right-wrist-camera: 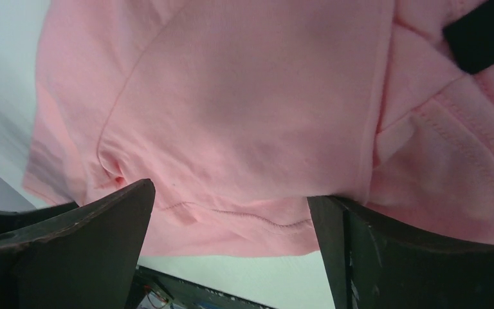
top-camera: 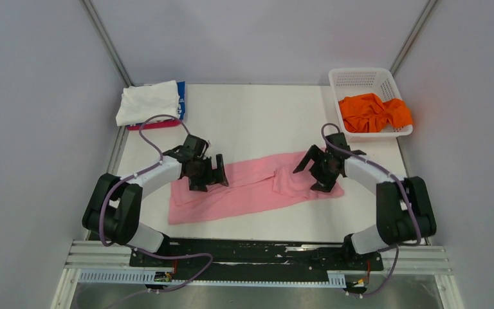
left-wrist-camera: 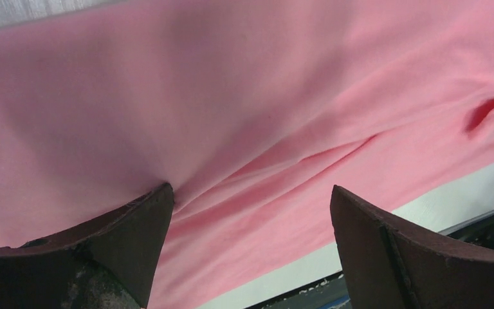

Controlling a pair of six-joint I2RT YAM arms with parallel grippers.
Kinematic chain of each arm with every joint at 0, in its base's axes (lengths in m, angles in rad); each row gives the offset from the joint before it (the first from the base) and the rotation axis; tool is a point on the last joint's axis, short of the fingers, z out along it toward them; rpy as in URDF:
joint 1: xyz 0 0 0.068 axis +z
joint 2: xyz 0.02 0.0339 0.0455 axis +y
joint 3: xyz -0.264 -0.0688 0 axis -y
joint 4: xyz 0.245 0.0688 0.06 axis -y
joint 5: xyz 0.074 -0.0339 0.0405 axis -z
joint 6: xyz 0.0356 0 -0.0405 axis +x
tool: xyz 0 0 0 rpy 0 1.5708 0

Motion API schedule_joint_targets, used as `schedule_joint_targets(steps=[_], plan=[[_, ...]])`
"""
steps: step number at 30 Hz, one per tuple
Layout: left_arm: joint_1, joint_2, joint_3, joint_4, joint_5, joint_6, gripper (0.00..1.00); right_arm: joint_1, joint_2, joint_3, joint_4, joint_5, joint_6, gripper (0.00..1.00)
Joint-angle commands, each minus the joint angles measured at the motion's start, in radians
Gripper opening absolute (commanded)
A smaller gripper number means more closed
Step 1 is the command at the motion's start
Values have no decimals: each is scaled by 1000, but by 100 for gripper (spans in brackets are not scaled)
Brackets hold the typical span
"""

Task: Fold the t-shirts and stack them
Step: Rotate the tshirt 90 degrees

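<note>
A light pink t-shirt (top-camera: 244, 187) lies folded into a long strip across the middle of the white table. My left gripper (top-camera: 211, 175) is open over the strip's left part, its jaws spread wide above the pink cloth (left-wrist-camera: 251, 129). My right gripper (top-camera: 314, 172) is open over the strip's right end, where a folded sleeve and hem (right-wrist-camera: 231, 129) lie. An orange t-shirt (top-camera: 373, 112) lies crumpled in the basket. A folded white t-shirt (top-camera: 146, 102) tops a stack at the back left, with a blue one (top-camera: 181, 96) and a magenta one (top-camera: 154, 123) showing under it.
A white plastic lattice basket (top-camera: 363, 78) stands at the back right. The table's near edge with the black arm rail (top-camera: 257, 251) runs along the bottom. Grey walls enclose the table on three sides.
</note>
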Motion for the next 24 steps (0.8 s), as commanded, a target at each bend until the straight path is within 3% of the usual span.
schedule_joint_targets(steps=[1, 6, 10, 14, 17, 20, 24], plan=[[-29, 8, -45, -25, 24, 23, 100, -50, 282, 233, 187, 118, -167, 100], [-147, 9, -52, -12, 103, -4, 100, -54, 629, 650, 191, 69, -294, 100], [-295, 56, -5, 55, 175, -62, 100, -53, 893, 1038, 136, -100, -372, 100], [-413, 171, 66, 170, 267, -77, 100, -34, 1150, 1421, 88, -267, -412, 100], [-454, 293, 157, 134, 285, -50, 100, -19, 1323, 1692, 88, -261, -401, 100], [-473, 332, 205, 106, 282, -24, 100, -19, 1389, 1821, 114, -251, -376, 100], [-480, 261, 275, -10, 157, 22, 100, -19, 1292, 1788, 202, -242, -389, 100]])
